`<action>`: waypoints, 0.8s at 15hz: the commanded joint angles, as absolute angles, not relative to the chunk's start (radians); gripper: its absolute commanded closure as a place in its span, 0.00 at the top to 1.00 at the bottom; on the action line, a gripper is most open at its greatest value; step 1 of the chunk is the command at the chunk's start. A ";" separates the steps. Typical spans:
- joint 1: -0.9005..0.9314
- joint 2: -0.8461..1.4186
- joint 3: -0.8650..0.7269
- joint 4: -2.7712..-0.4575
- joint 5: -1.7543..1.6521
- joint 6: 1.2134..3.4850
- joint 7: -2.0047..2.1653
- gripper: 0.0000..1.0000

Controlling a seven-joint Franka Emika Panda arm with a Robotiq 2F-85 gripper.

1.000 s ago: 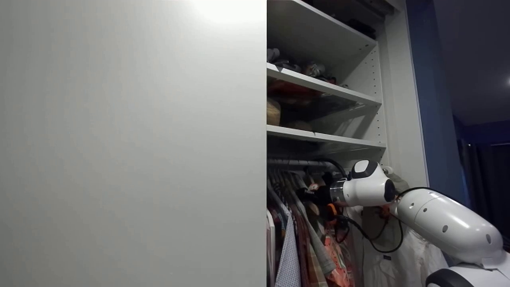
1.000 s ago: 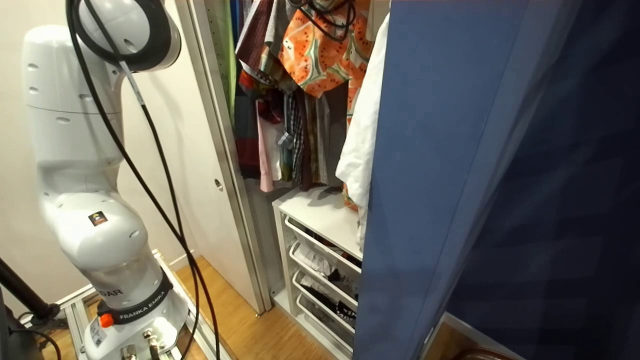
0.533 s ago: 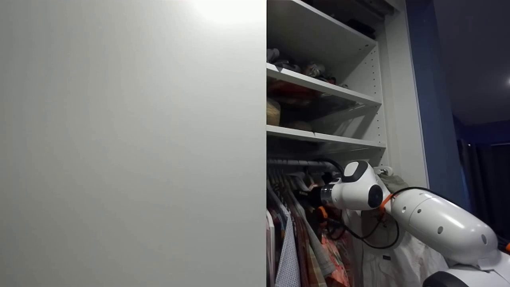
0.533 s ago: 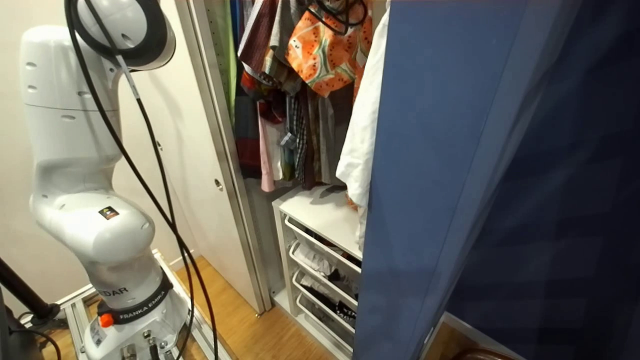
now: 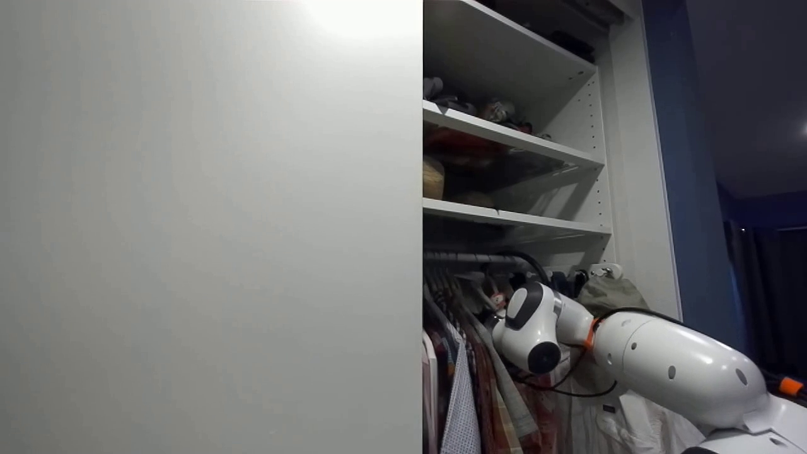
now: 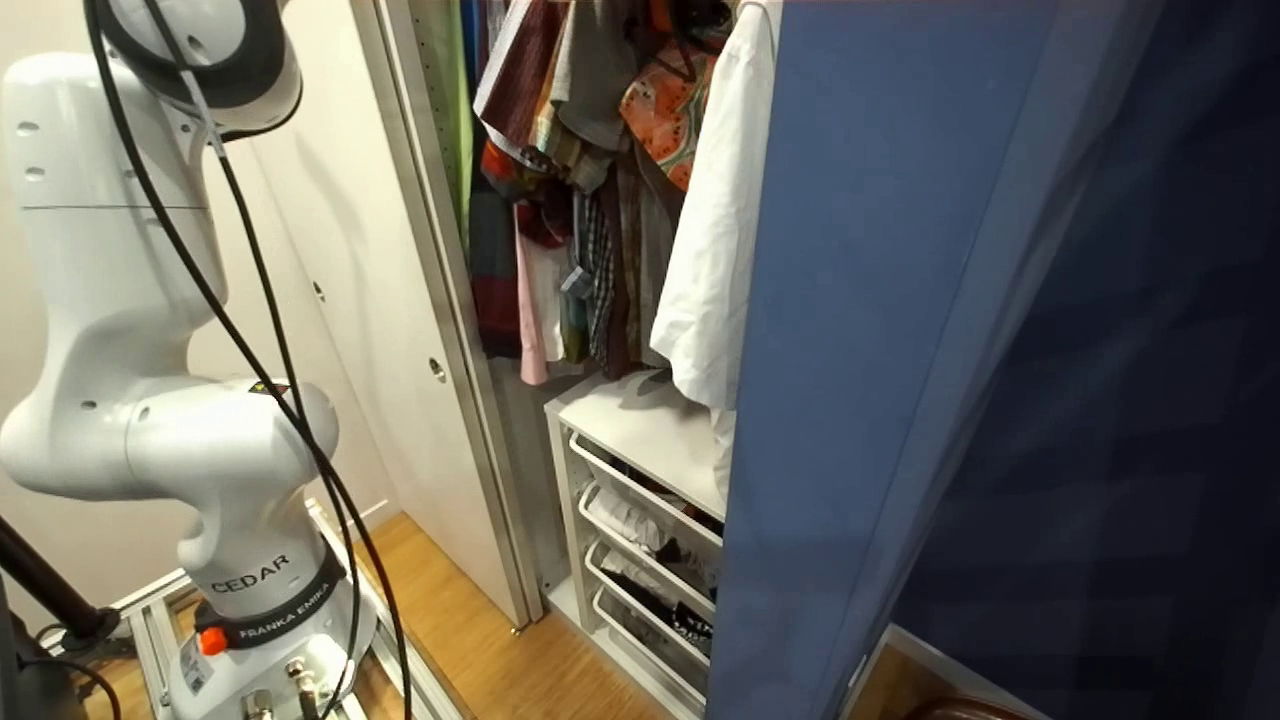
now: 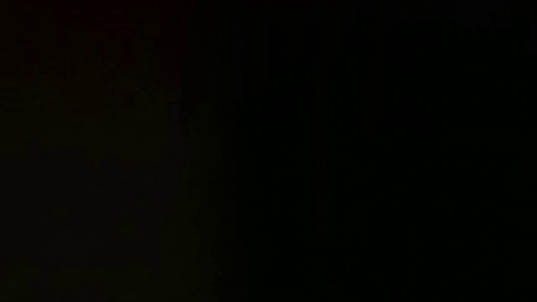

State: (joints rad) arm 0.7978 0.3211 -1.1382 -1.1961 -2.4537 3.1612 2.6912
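Your wrist view: near-black, detail lost. Your exterior views: white panel (image 5: 211,239), bright glare at top edge; hanging clothes (image 5: 463,391), dim; robot arm (image 6: 210,440), brightly lit, with highlights; navy surface (image 6: 1120,420) at far right, in deep gloom.

White shelves (image 5: 514,135) one above another, white drawer unit (image 6: 640,425) holding fabric (image 6: 622,516), blue panel (image 6: 850,350) partly hiding it, wooden floor (image 6: 540,665).

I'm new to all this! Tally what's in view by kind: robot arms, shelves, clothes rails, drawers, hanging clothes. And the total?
Robot arm: 1
Shelves: 3
Clothes rail: 1
Drawers: 4
Total: 9
Hanging clothes: overlapping too much to count, so left out.
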 commanded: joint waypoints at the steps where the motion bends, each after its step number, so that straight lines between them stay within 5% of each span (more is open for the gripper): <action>1: 1.070 0.344 -1.360 -1.398 -2.433 2.926 2.546 1.00; 8: 1.591 0.390 -1.828 -1.770 -2.235 2.748 2.119 1.00; 12: 1.789 0.652 -2.110 -2.028 -2.028 2.823 2.060 1.00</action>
